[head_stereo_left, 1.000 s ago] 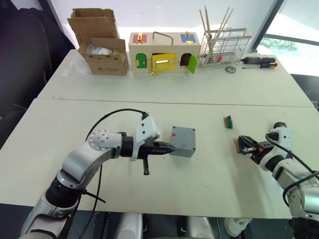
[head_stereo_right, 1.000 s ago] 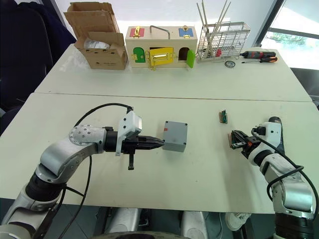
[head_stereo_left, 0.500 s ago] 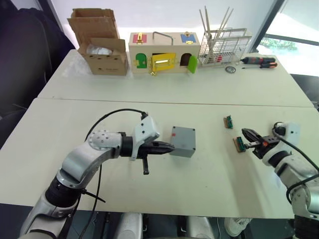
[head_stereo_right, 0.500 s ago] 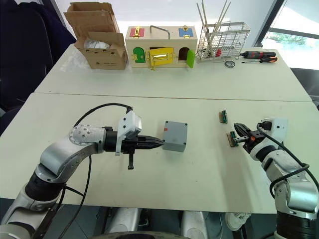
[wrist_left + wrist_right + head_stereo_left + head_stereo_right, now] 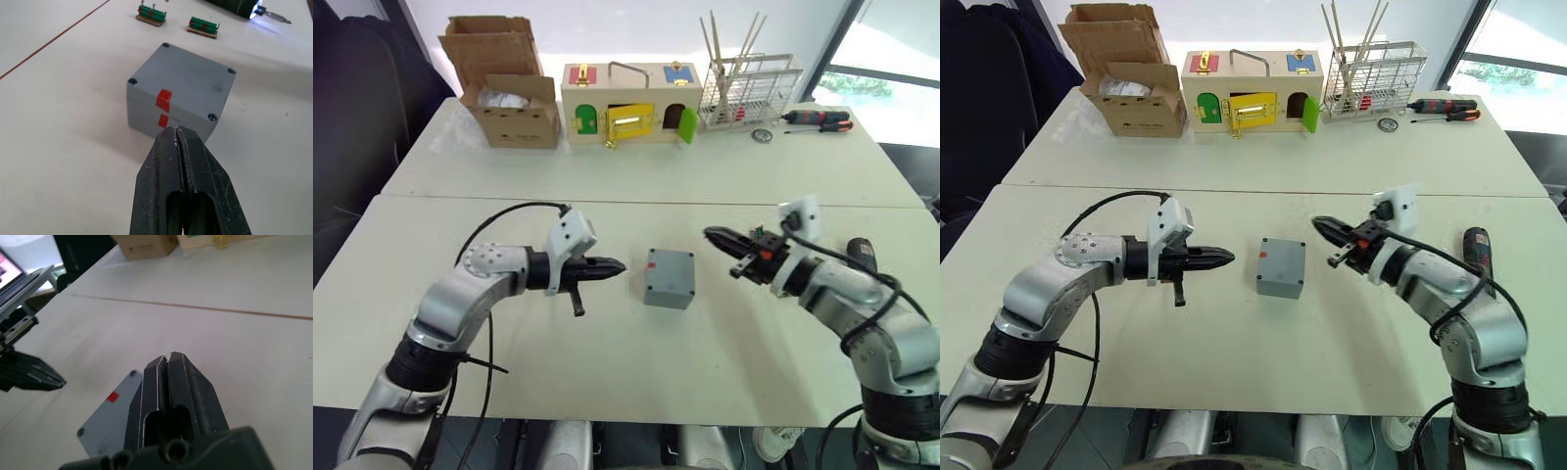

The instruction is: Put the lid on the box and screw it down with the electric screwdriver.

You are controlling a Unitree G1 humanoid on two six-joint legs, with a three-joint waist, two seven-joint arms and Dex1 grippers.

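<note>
The box (image 5: 669,278) sat near the middle of the front table (image 5: 636,392), its lid (image 5: 183,88) already on top, with red tape across the seam. The left gripper (image 5: 615,265) hovered just beside the box's left side, fingers pressed together, not touching it. The right gripper (image 5: 714,235) hung above the table near the box's right side, fingers also closed and empty. The electric screwdriver (image 5: 1476,255) lay toward the table's right edge, tip light glowing.
</note>
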